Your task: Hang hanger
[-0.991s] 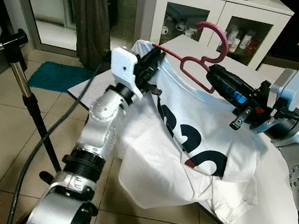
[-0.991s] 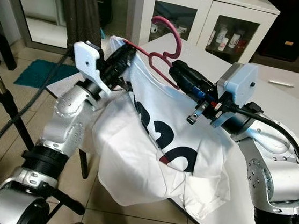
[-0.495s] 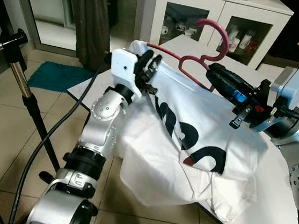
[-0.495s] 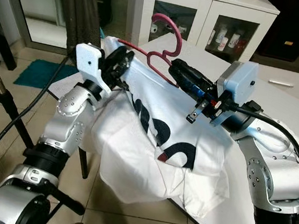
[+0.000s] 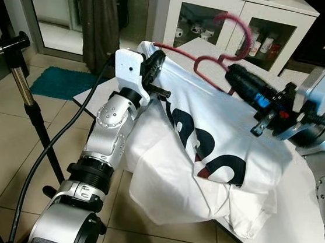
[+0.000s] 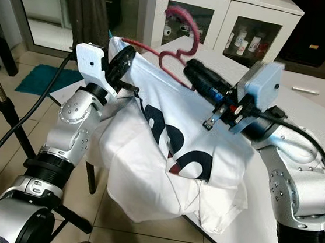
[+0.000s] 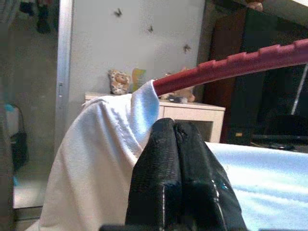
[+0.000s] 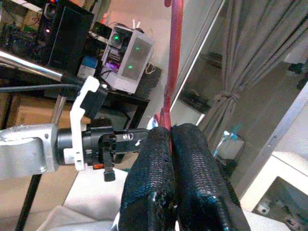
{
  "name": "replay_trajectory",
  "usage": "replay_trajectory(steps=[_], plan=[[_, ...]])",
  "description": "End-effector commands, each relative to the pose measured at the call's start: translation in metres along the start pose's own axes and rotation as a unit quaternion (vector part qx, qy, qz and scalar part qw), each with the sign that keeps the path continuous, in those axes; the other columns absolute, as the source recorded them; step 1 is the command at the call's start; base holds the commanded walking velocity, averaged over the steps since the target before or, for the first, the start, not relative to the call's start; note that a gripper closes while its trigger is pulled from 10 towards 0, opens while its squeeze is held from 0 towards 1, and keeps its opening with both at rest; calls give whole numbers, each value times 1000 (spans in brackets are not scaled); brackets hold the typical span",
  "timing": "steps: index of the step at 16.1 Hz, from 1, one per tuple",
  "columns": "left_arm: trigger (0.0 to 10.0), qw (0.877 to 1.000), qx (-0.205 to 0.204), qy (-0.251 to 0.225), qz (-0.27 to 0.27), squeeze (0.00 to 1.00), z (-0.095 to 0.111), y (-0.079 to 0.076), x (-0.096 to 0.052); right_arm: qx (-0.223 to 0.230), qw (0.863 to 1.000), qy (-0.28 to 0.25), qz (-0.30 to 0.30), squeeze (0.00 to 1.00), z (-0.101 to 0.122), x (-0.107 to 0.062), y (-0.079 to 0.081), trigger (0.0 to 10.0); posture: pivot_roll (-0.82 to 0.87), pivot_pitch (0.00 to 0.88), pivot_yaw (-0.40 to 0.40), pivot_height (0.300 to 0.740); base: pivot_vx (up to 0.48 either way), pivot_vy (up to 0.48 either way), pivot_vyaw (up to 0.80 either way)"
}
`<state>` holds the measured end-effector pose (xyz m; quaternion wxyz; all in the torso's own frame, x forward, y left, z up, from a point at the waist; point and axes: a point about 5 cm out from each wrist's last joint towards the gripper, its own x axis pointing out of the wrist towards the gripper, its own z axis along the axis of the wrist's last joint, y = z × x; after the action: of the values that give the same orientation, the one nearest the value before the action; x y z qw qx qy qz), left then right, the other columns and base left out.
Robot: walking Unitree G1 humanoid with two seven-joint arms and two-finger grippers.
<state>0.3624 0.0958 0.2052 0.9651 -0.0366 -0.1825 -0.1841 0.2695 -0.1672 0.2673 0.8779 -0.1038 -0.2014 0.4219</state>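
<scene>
A dark red hanger (image 5: 211, 63) is held over the table with its hook (image 6: 180, 15) pointing up. My right gripper (image 5: 232, 76) is shut on the hanger's neck (image 8: 169, 103) just below the hook. A white T-shirt (image 5: 213, 139) with a black and red print hangs from the hanger down onto the table and over its edge. The hanger's left arm (image 7: 231, 65) sticks out from under the shirt's shoulder (image 7: 139, 103). My left gripper (image 5: 157, 68) is at that shoulder, fingers (image 7: 175, 144) pressed shut, tips against the cloth's edge.
The white table (image 5: 308, 232) runs along the right. A metal stand with a black knob (image 5: 19, 40) stands at the left on the tiled floor. A white glass-door cabinet (image 5: 239, 13) is behind, and a teal rug (image 5: 61, 80) and a curtain lie at the far left.
My left gripper has let go of the shirt, moved toward the hanger's left end and shut. The right gripper has lifted the hanger a little.
</scene>
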Motion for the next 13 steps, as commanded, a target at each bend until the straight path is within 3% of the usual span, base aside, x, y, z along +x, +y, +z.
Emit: replay_trajectory(steps=[1,4,8,10,12,13], plan=[[0,999,8,12,30,0,-2,11,0,-1,1000,-18,-11,0,11,-6,-9,0,34,0,-29,723,0,0,0],[0,999,13,15,45,0,-1,17,1,10,1000,-1,7,0,7,-12,-7,0,37,0,-29,723,0,0,0],[0,997,16,34,68,0,-5,24,2,46,994,19,93,0,15,-25,9,0,27,0,-27,723,0,0,0],[0,995,11,44,87,0,-9,27,2,51,997,-7,59,0,24,-28,-3,0,22,0,-26,723,0,0,0],[0,996,15,44,81,0,-9,26,3,39,997,10,60,0,20,-28,-2,0,20,0,-24,723,0,0,0],[0,997,15,44,68,0,-10,22,4,27,998,26,50,0,13,-23,0,2863,22,0,-24,723,0,0,0]])
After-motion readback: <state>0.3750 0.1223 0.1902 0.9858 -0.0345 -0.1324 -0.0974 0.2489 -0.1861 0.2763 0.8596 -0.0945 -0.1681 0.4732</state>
